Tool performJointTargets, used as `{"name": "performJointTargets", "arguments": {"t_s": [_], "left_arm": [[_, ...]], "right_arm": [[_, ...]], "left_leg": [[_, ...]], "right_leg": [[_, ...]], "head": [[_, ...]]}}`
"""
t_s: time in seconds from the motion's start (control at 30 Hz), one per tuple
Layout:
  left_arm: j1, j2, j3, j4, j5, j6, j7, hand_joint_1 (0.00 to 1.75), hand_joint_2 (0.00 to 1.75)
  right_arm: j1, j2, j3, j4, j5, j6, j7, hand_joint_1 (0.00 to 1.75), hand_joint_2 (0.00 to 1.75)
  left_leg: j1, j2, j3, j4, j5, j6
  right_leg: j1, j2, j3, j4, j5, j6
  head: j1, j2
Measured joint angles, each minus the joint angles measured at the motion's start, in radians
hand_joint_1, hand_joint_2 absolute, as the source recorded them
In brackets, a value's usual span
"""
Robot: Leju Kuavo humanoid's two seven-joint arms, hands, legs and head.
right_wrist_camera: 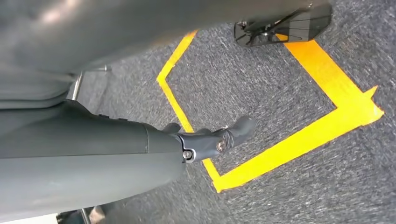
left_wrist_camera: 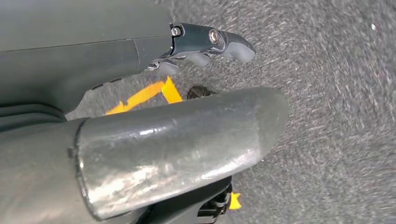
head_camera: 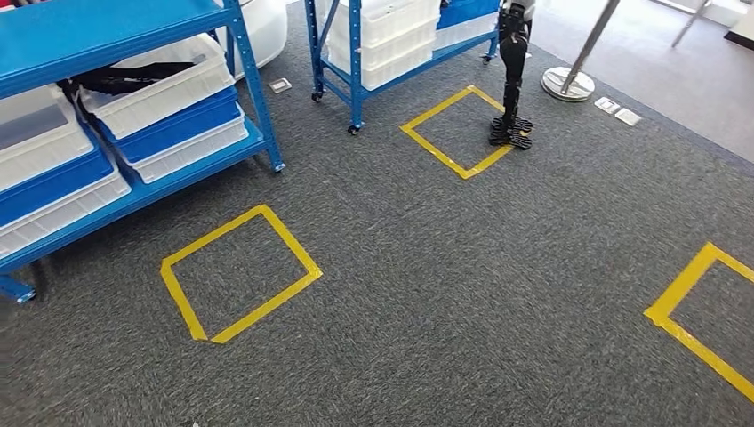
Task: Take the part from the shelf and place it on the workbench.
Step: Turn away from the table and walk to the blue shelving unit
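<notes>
From the head view I look down on dark grey carpet floor [head_camera: 462,267] marked with yellow tape squares [head_camera: 238,274]. A blue metal shelf rack [head_camera: 133,191] stands at my left, its lower level carrying stacked white and blue plastic bins [head_camera: 169,120]; one white bin holds a black part [head_camera: 133,76], though I cannot make out its shape. A second blue rack on castors [head_camera: 356,84] stands farther back, loaded with more white bins. Beside another tape square near it I see the black legs and feet of another robot [head_camera: 511,89], and just past them a round silver stand base [head_camera: 567,84]. In the left wrist view my left hand [left_wrist_camera: 196,93] hangs over the carpet, thick grey thumb apart from the darker fingers [left_wrist_camera: 210,44], nothing between them. In the right wrist view my right hand [right_wrist_camera: 201,144] also hangs above a tape square, fingers slightly curled and loose, holding nothing.
</notes>
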Motion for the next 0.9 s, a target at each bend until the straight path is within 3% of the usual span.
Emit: {"name": "performJointTargets", "arguments": {"t_s": [0.03, 0.13, 0.27, 0.33, 0.37, 0.4, 0.43, 0.5, 0.53, 0.57, 0.6, 0.63, 0.7, 0.77, 0.83, 0.87, 0.9], "left_arm": [[0.001, -0.001, 0.000, 0.000, 0.000, 0.000, 0.001, 0.00, 0.00], [0.002, -0.003, 0.001, 0.000, 0.000, 0.000, 0.003, 0.00, 0.00], [0.002, -0.003, 0.001, 0.000, 0.000, 0.000, 0.003, 0.00, 0.00], [0.002, -0.004, 0.001, 0.000, 0.000, 0.000, 0.003, 0.00, 0.00], [0.003, -0.004, 0.001, 0.000, -0.001, -0.001, 0.003, 0.00, 0.00], [0.005, -0.004, 0.001, 0.000, -0.003, -0.002, 0.003, 0.00, 0.00], [0.007, -0.004, 0.002, 0.000, -0.005, -0.002, 0.003, 0.00, 0.00], [0.009, -0.003, 0.003, 0.000, -0.009, -0.004, 0.002, 0.00, 0.00], [0.008, -0.003, 0.003, 0.000, -0.010, -0.004, 0.002, 0.00, 0.00], [0.008, -0.003, 0.003, 0.000, -0.011, -0.004, 0.002, 0.00, 0.00], [0.008, -0.003, 0.003, 0.000, -0.013, -0.004, 0.002, 0.00, 0.00], [0.009, -0.003, 0.004, 0.000, -0.015, -0.003, 0.002, 0.00, 0.00], [0.007, -0.002, 0.004, 0.000, -0.016, -0.002, 0.002, 0.00, 0.00], [0.004, -0.002, 0.004, 0.000, -0.017, -0.001, 0.001, 0.00, 0.00], [0.002, -0.002, 0.004, 0.000, -0.017, -0.001, 0.001, 0.00, 0.00], [0.002, -0.002, 0.004, 0.000, -0.017, -0.001, 0.001, 0.00, 0.00], [0.002, -0.002, 0.004, 0.000, -0.017, -0.001, 0.001, 0.00, 0.00]], "right_arm": [[0.000, 0.000, 0.000, 0.000, 0.000, 0.000, 0.000, 0.00, 0.00], [0.001, -0.001, 0.000, 0.000, -0.001, 0.000, 0.000, 0.00, 0.00], [0.000, -0.001, 0.000, 0.000, -0.001, 0.000, 0.000, 0.00, 0.00], [0.000, -0.001, 0.000, 0.000, -0.001, 0.000, 0.000, 0.00, 0.00], [-0.001, -0.001, 0.000, 0.000, -0.002, 0.000, -0.001, 0.00, 0.00], [-0.002, -0.001, 0.000, 0.000, -0.004, -0.001, -0.002, 0.00, 0.00], [-0.002, 0.000, 0.000, 0.000, -0.006, -0.002, -0.003, 0.00, 0.00], [0.001, 0.001, 0.000, 0.000, -0.011, -0.003, -0.006, 0.00, 0.00], [0.003, 0.002, 0.000, 0.000, -0.012, -0.003, -0.006, 0.00, 0.00], [0.004, 0.001, 0.000, 0.000, -0.013, -0.003, -0.006, 0.00, 0.00], [0.004, 0.001, 0.000, 0.000, -0.014, -0.003, -0.006, 0.00, 0.00], [0.003, 0.002, 0.000, 0.000, -0.014, -0.003, -0.006, 0.00, 0.00], [0.002, 0.003, 0.000, 0.000, -0.014, -0.003, -0.006, 0.00, 0.00], [0.001, 0.004, 0.000, 0.000, -0.015, -0.004, -0.006, 0.00, 0.00], [-0.001, 0.006, 0.000, 0.000, -0.016, -0.004, -0.006, 0.00, 0.00], [-0.003, 0.006, 0.000, 0.000, -0.016, -0.004, -0.006, 0.00, 0.00], [-0.005, 0.007, 0.000, 0.000, -0.016, -0.004, -0.007, 0.00, 0.00]], "left_leg": [[0.000, -0.017, -0.001, 0.000, 0.002, -0.001], [0.001, -0.053, -0.001, 0.000, 0.007, -0.008], [0.002, -0.058, -0.001, 0.000, 0.008, -0.009], [0.002, -0.063, -0.002, 0.000, 0.009, -0.011], [0.001, -0.071, -0.004, 0.000, 0.012, -0.016], [-0.001, -0.063, -0.013, 0.008, 0.007, -0.027], [-0.002, -0.041, -0.032, 0.041, -0.014, -0.038], [-0.003, 0.020, -0.093, 0.162, -0.084, -0.058], [-0.001, 0.039, -0.122, 0.230, -0.116, -0.061], [0.001, 0.046, -0.137, 0.267, -0.126, -0.063], [0.002, 0.051, -0.132, 0.267, -0.118, -0.064], [0.003, 0.058, -0.108, 0.231, -0.094, -0.064], [0.000, 0.103, -0.024, 0.093, -0.039, -0.061], [-0.006, 0.135, 0.022, 0.011, -0.018, -0.049], [-0.011, 0.118, 0.018, 0.002, -0.017, -0.035], [-0.009, 0.104, 0.016, 0.000, -0.014, -0.029], [-0.007, 0.090, 0.015, -0.003, -0.010, -0.022]], "right_leg": [[-0.001, 0.002, 0.005, -0.015, 0.014, 0.008], [-0.007, 0.018, 0.075, -0.167, 0.087, 0.028], [-0.008, 0.024, 0.090, -0.197, 0.099, 0.030], [-0.009, 0.043, 0.106, -0.231, 0.109, 0.030], [-0.008, 0.053, 0.115, -0.254, 0.116, 0.025], [-0.009, 0.050, 0.124, -0.276, 0.126, 0.010], [-0.008, 0.037, 0.129, -0.291, 0.132, -0.007], [-0.006, -0.015, 0.132, -0.300, 0.142, -0.034], [-0.004, -0.033, 0.131, -0.300, 0.141, -0.036], [-0.002, -0.048, 0.130, -0.299, 0.141, -0.036], [-0.002, -0.063, 0.130, -0.299, 0.141, -0.036], [-0.002, -0.077, 0.131, -0.299, 0.140, -0.036], [0.002, -0.102, 0.136, -0.298, 0.135, -0.031], [0.009, -0.123, 0.142, -0.296, 0.130, -0.022], [0.012, -0.144, 0.145, -0.296, 0.127, -0.013], [0.010, -0.140, 0.144, -0.293, 0.124, -0.008], [0.008, -0.118, 0.138, -0.281, 0.115, -0.003]], "head": [[0.000, 0.000], [0.000, 0.000], [0.000, 0.000], [0.000, 0.000], [0.000, 0.000], [-0.002, 0.000], [-0.006, 0.000], [-0.014, 0.000], [-0.017, 0.000], [-0.017, 0.000], [-0.017, 0.000], [-0.017, 0.000], [-0.018, 0.000], [-0.015, 0.000], [-0.012, 0.000], [-0.011, 0.000], [-0.011, 0.000]]}}
